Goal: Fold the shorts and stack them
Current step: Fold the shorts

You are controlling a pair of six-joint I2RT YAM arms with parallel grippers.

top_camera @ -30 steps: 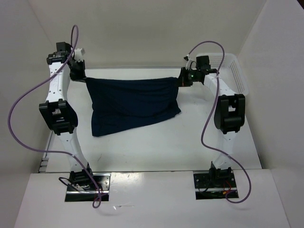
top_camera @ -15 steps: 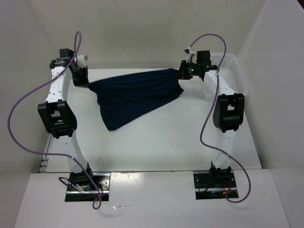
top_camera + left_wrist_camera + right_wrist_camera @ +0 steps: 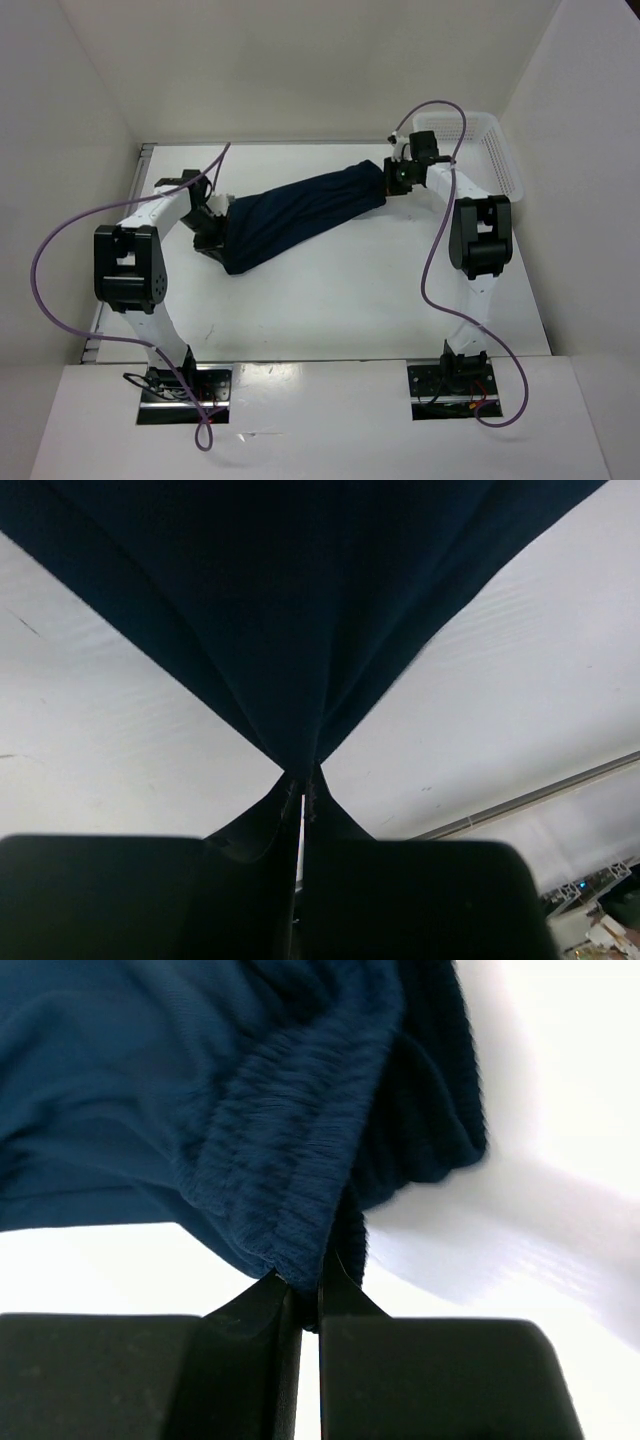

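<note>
Firmly, left claw (image 3: 216, 230), nearer, and right claw (image 3: 392, 178), farther back, clamp the shorts (image 3: 300, 212).

The shorts (image 3: 300, 212) are soft, dark navy cloth with a matt finish. In the right wrist view their gathered band shows a coarse ribbed knit, while the rest of the fabric is finer and smoother. The table (image 3: 350, 300) is a smooth, matt white surface with a few faint scuff marks. The basket (image 3: 500, 150) is white mesh plastic. The left gripper (image 3: 303, 798) and the right gripper (image 3: 308, 1295) are matt black, plastic by the look. The left arm (image 3: 128, 270) and right arm (image 3: 482, 235) have smooth hard casings, white with black joint housings. The base plates (image 3: 218, 388) are bright, reflective metal.
</note>
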